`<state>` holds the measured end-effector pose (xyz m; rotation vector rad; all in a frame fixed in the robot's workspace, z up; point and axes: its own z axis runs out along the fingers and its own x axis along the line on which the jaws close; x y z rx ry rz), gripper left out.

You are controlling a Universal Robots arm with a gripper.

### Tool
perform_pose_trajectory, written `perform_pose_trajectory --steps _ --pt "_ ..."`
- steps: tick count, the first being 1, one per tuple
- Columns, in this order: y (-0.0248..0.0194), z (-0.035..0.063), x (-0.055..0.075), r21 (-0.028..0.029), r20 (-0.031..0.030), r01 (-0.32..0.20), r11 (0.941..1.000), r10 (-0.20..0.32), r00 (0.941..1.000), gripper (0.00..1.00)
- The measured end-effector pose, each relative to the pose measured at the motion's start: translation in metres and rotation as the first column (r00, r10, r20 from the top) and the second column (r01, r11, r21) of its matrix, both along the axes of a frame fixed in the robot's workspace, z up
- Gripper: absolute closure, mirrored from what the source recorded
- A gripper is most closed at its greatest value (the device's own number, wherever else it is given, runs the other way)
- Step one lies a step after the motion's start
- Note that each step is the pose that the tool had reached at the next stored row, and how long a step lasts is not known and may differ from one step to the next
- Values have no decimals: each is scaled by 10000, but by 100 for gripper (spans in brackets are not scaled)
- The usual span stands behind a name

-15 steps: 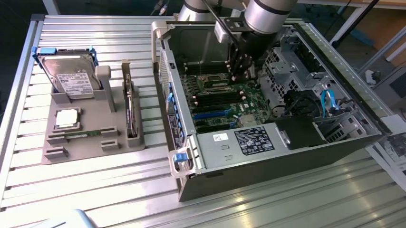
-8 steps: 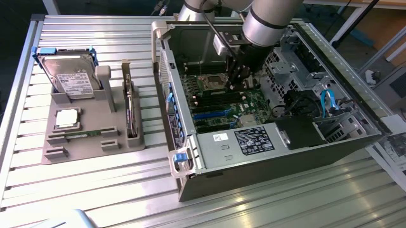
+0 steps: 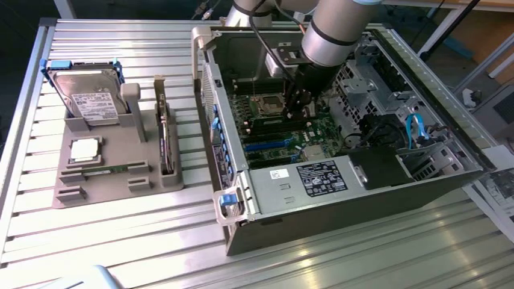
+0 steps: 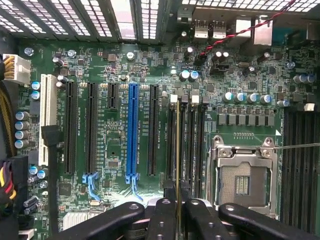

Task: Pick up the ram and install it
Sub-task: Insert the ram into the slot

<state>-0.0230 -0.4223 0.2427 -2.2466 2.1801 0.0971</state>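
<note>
Black gripper (image 4: 178,207) nearest, fingers (image 4: 162,220) clamped on slim green circuit-board ram stick (image 4: 178,150) (seen edge-on, thin yellowish line). Ram runs straight out from between fingertips, along black memory slots (image 4: 192,150) of green motherboard (image 4: 110,165); seated or not, cannot tell. Silver processor socket (image 4: 242,175) just beside fingers on one side, blue expansion slot (image 4: 132,130) further off on other. Beyond, perforated metal case wall (image 4: 75,15). Grey parts tray (image 3: 112,162) well apart, outside case.

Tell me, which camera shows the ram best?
The wrist view: the ram stands edge-on in the gripper, over the motherboard's slots. In the exterior view the gripper blocks it inside the computer case.
</note>
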Motion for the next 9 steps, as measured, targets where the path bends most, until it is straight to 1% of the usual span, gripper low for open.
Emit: perform_pose_trajectory --steps 2,5,9 --pt "0 -4 0 1 1 1 10000 -1 10000 87" --pt "0 -10 0 0 0 196 9998 -196 9998 87" --pt "-3 -16 -1 3 2 200 9998 -200 9998 87"
